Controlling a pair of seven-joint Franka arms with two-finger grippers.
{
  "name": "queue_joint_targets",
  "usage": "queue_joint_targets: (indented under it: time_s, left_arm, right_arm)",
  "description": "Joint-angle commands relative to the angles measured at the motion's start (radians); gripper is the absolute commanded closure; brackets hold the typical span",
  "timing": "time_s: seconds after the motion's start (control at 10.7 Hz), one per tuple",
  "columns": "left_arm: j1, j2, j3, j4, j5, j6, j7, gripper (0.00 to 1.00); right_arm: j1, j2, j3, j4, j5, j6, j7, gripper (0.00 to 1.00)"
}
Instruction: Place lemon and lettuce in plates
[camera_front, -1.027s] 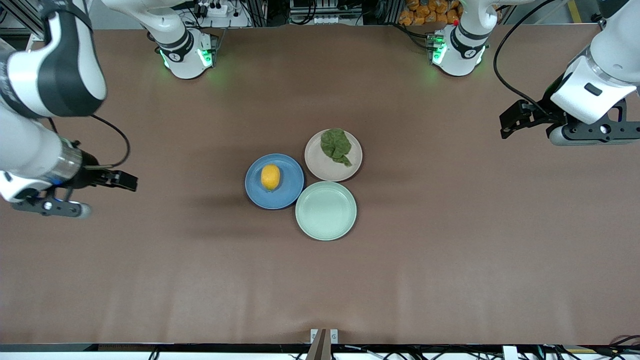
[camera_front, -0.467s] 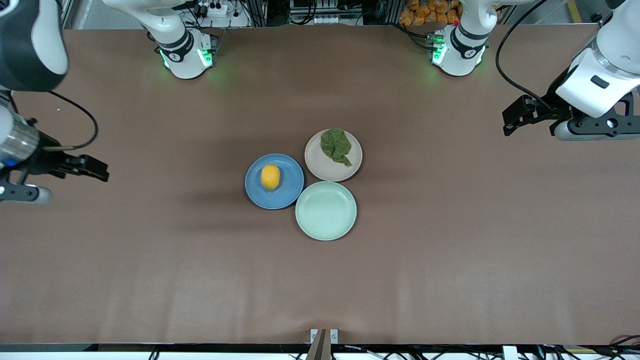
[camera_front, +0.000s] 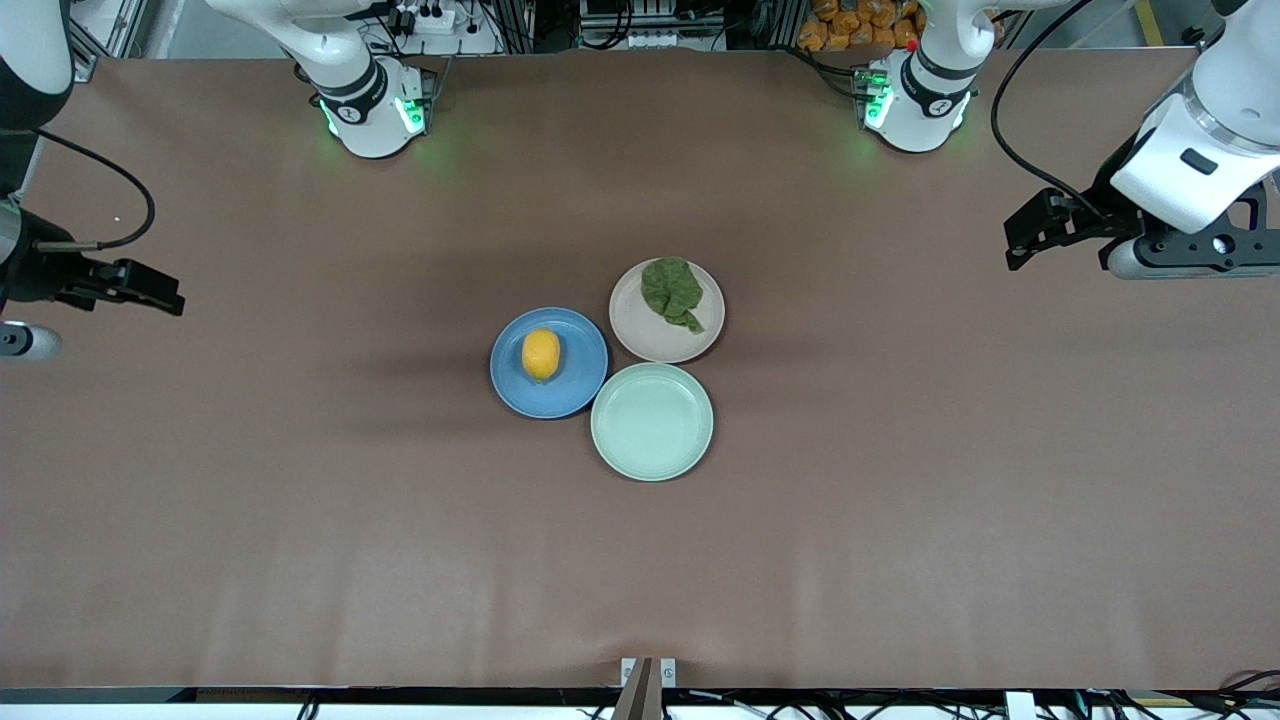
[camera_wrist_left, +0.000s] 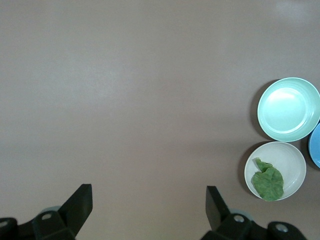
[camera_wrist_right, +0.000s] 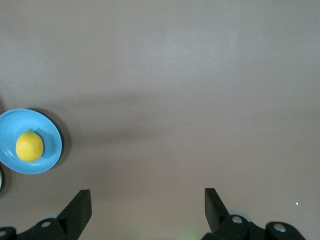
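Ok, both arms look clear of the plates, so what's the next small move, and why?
Probably none beyond parking: the lemon lies in the blue plate and the lettuce in the beige plate. The left gripper and right gripper are open, empty, over bare table.

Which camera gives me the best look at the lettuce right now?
The front view: the lettuce lies unobstructed on the beige plate, near centre. The left wrist view shows it near the picture's edge. The right wrist view misses it.

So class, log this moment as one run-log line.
lemon: on blue plate | lettuce: on beige plate | left gripper: open, empty | right gripper: open, empty
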Motion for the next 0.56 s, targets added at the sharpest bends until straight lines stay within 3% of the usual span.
queue_joint_targets:
  time_s: [0.0,0.28,0.47]
  left_arm:
    - [0.01,-0.006,-0.006,0.009,-0.016,-0.018,0.032,0.0]
    - [0.008,-0.006,-0.006,0.009,-0.017,-0.018,0.03,0.0]
    - [0.008,-0.006,-0.006,0.009,-0.017,-0.018,0.032,0.0]
  right_arm:
    - [-0.004,-0.039,0.012,-0.04,-0.011,-0.006,0.002,0.0]
    - [-0.002,-0.053,0.012,-0.063,-0.011,0.006,0.0,0.0]
    - [-0.004,-0.14,0.012,-0.198,-0.011,0.09,0.0,0.0]
